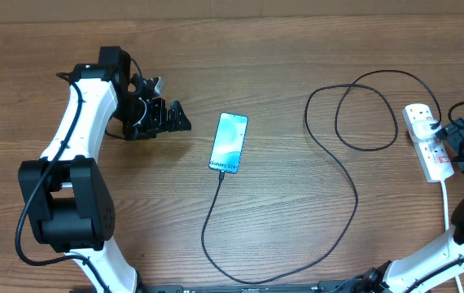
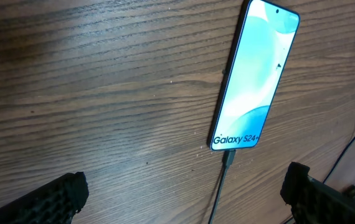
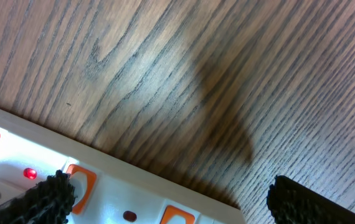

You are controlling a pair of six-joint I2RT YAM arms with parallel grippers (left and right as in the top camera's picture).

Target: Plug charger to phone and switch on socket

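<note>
While the phone [image 1: 229,143] lies flat on the wooden table [image 1: 297,49], screen up and lit light blue, its "Galaxy S24+" end faces the near table edge. The charger [image 1: 354,191] has its small black connector tip [image 2: 228,157] seated in that end. From there the thin black cable runs toward the near edge, sweeps right, then loops up across the table to the socket [image 1: 427,142]. The socket, a white power strip with orange-red switches [image 3: 83,177], lies at the far right, well apart from the phone, with its thick white cord [image 1: 446,203] trailing toward the near edge. In the right wrist view one small red lamp [image 3: 30,173] glows on the strip, and a second red dot beside it looks dark. The left gripper [image 2: 184,186] sits left of the phone, fingers spread wide and holding nothing. The right gripper [image 3: 168,186] hangs just beside the socket, fingers likewise parted and empty.
</note>
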